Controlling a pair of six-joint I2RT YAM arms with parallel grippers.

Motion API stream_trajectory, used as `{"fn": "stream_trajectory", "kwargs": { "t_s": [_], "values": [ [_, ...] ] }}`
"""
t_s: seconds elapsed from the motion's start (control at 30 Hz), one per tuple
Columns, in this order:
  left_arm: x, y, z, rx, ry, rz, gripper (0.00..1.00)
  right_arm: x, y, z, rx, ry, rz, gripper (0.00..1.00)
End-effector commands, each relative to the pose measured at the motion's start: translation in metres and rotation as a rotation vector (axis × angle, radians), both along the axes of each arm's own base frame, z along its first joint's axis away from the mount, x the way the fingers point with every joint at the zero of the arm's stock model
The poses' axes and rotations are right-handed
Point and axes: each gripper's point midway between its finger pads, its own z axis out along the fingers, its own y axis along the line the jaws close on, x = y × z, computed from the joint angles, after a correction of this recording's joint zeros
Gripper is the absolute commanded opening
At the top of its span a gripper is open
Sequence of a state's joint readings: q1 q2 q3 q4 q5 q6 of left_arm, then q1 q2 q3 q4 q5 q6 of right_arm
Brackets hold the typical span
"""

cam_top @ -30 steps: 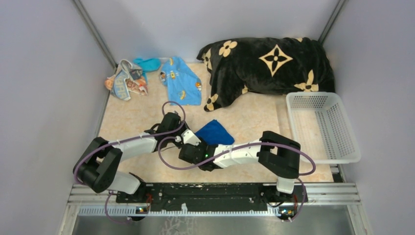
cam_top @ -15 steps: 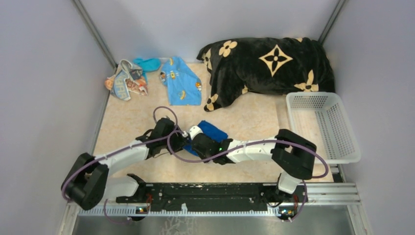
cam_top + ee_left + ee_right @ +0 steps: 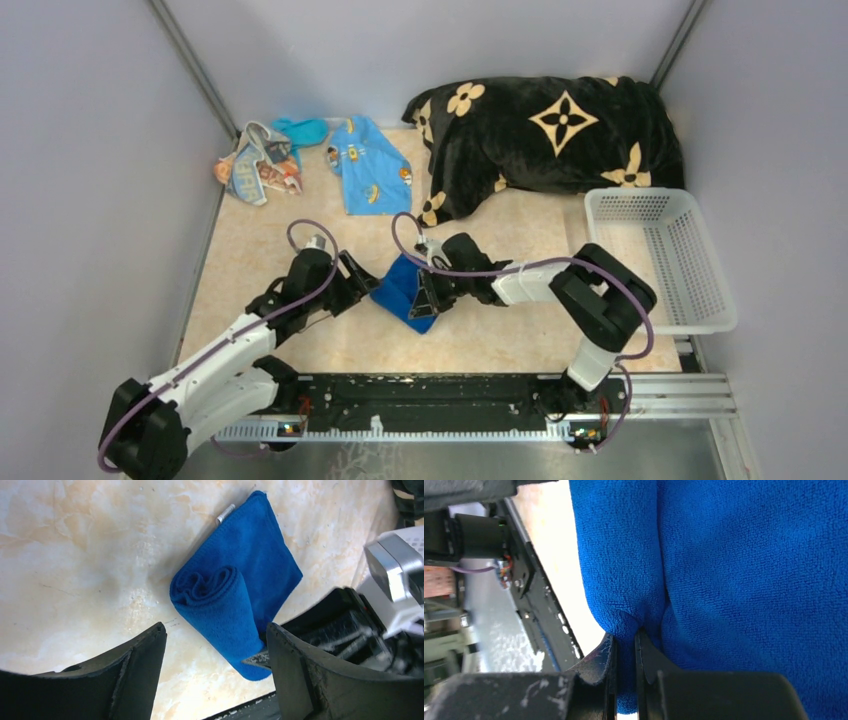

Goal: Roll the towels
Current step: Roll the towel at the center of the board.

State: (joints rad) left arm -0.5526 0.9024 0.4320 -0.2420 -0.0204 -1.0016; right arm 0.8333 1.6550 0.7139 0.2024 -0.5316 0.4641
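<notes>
The dark blue towel (image 3: 402,290) lies partly rolled on the table near the front centre. In the left wrist view the dark blue towel (image 3: 235,595) shows a loose spiral at its near end and a flat tail behind. My right gripper (image 3: 430,296) comes in from the right. It is shut on the roll's end, with a fold of the towel (image 3: 724,555) pinched between the fingers of the right gripper (image 3: 625,640). My left gripper (image 3: 360,280) stands open just left of the towel; the left gripper (image 3: 215,630) holds nothing.
At the back left lie a striped towel (image 3: 255,165), a turquoise towel (image 3: 302,130) and a light blue printed towel (image 3: 370,165). A big black blanket with tan flowers (image 3: 550,125) fills the back right. A white basket (image 3: 640,196) stands at the right edge.
The right gripper has shut on the blue towel and turned in place. The left arm has drawn back to the left and opened wide. The towel sits slightly nearer and further left.
</notes>
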Motion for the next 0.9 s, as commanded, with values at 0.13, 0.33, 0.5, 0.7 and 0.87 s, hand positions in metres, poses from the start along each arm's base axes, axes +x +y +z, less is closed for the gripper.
{"fn": "stream_trajectory", "kwargs": {
  "t_s": [0.13, 0.33, 0.5, 0.7, 0.87],
  "values": [
    [-0.01, -0.019, -0.011, -0.115, 0.022, -0.07, 0.79, -0.015, -0.002, -0.018, 0.07, 0.306, 0.036, 0.02],
    [0.005, -0.03, -0.018, -0.137, 0.039, -0.051, 0.8, -0.009, -0.004, -0.03, 0.008, 0.336, 0.028, 0.02],
    [0.014, -0.029, -0.033, -0.093, 0.085, -0.017, 0.76, -0.004, -0.004, -0.036, -0.01, 0.349, 0.016, 0.02],
    [0.006, -0.008, -0.076, 0.018, 0.205, 0.078, 0.66, 0.006, -0.006, -0.033, -0.036, 0.293, -0.007, 0.06],
    [0.006, -0.007, -0.094, 0.082, 0.262, 0.06, 0.61, 0.017, -0.008, -0.009, -0.101, 0.099, -0.015, 0.19]
  ]
}}
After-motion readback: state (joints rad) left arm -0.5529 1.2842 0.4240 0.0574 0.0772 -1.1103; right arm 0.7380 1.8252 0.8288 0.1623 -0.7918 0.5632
